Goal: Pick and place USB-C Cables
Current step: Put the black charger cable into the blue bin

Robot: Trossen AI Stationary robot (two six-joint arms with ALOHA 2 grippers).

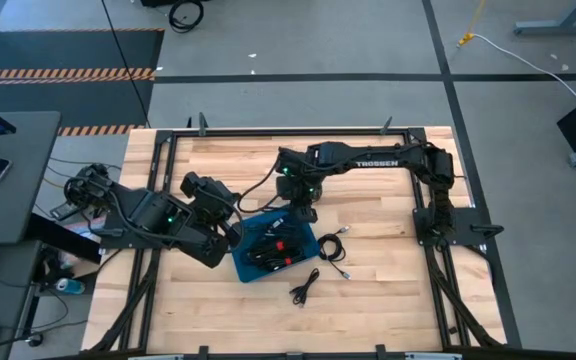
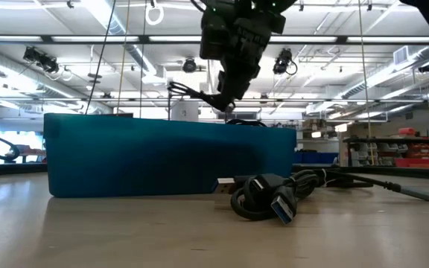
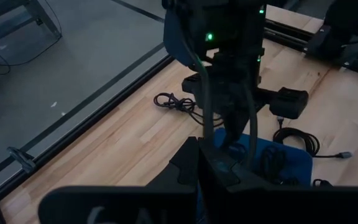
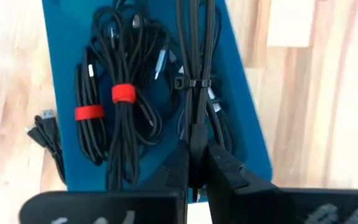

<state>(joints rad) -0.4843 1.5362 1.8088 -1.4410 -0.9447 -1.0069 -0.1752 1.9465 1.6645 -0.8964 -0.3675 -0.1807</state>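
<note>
- Over the middle of the wooden tabletop in the high view, the right gripper hangs above the far edge of the shallow blue plastic tray, well placed for a drop into it. Several coiled black USB-C cables already lie inside; two more loose black coils wait on bare wood just beside the tray's right and near edges. The left gripper sits at the tray's left edge, jaws shut on nothing.
- At table height in the low view, the right gripper hovers above the tray wall, a thin cable bundle trailing from it; one coil rests before the tray.
- From the left wrist view, the right arm stands over the tray, so the left arm likely stays clear.
- Through the right wrist view, the jaws pinch a tied black cable bundle directly over the tray, where two red-tied coils lie.
</note>
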